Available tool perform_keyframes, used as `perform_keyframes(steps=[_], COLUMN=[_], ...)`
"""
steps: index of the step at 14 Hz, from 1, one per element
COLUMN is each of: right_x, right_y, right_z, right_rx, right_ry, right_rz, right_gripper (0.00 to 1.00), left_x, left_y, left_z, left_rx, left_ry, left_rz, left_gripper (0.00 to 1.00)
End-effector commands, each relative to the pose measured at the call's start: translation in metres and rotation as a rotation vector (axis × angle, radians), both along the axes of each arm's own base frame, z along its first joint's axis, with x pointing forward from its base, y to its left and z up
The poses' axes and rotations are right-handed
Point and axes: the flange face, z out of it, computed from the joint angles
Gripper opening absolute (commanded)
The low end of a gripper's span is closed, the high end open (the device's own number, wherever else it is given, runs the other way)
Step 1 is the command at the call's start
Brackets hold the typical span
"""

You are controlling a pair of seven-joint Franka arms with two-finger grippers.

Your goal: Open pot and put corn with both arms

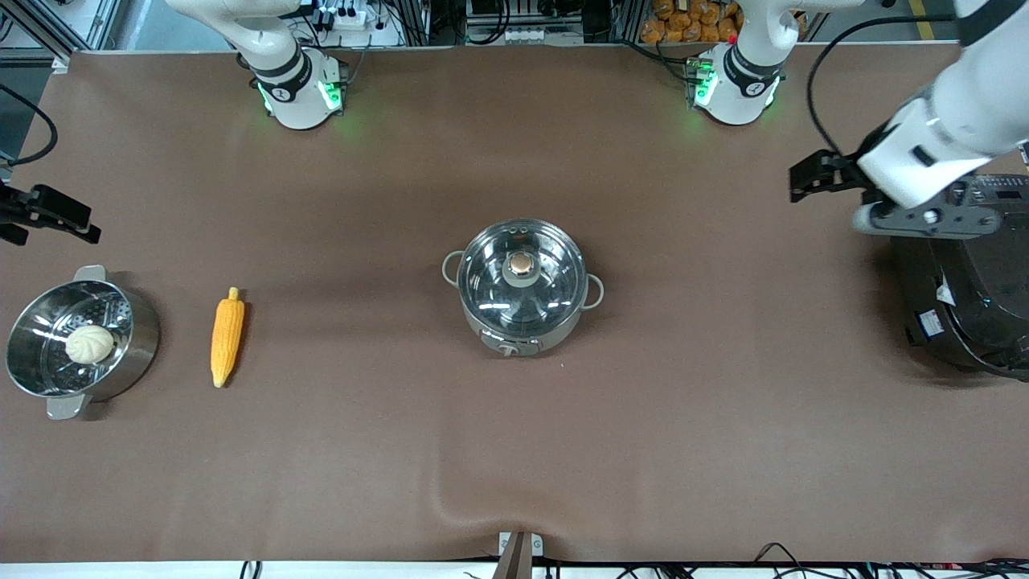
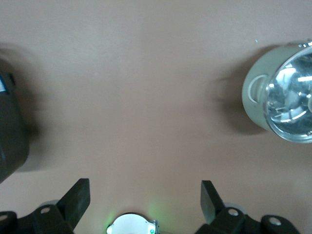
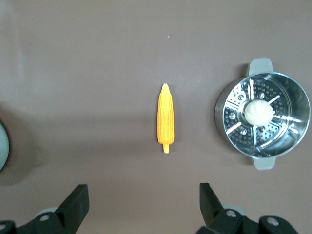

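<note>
Left gripper [image 2: 145,202] spread wide, empty, up over table near big black rice cooker [image 1: 969,301]. Right gripper [image 3: 144,204] spread too, empty, above the right arm's end of the table. Round shiny steel pot [image 1: 521,288] mid-table, glass lid on. Yellow-orange tapered corn cob [image 1: 227,338] at pot's 9 o'clock, beside steel steamer pot [image 1: 129,347] holding round white bun [image 1: 89,343].

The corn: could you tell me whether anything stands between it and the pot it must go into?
On the table nothing lies between the corn and the pot, but its lid covers the opening.

Steel pot [image 1: 521,288]: lid on, table centre. Yellow-orange corn [image 1: 227,338]: lying flat, toward the right arm's end.
</note>
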Motion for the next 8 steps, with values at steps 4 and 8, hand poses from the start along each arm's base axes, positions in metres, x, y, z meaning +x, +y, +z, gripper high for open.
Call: perform_keyframes(steps=[4,8], right_x=[0.006,0.008], right_y=[0.006,0.007], right_z=[-0.106,-0.19], right_rx=[-0.008,-0.018], right_ry=[-0.068,-0.106], right_rz=[0.0,0.002], right_gripper=[1.0,1.0], left_x=[0.011,0.005], left_y=[-0.07,-0.176], left_z=[-0.03,-0.077], left_rx=[-0.009,-0.005], left_ry=[-0.013,-0.038], left_rz=[0.06,0.16], left_gripper=[1.0,1.0])
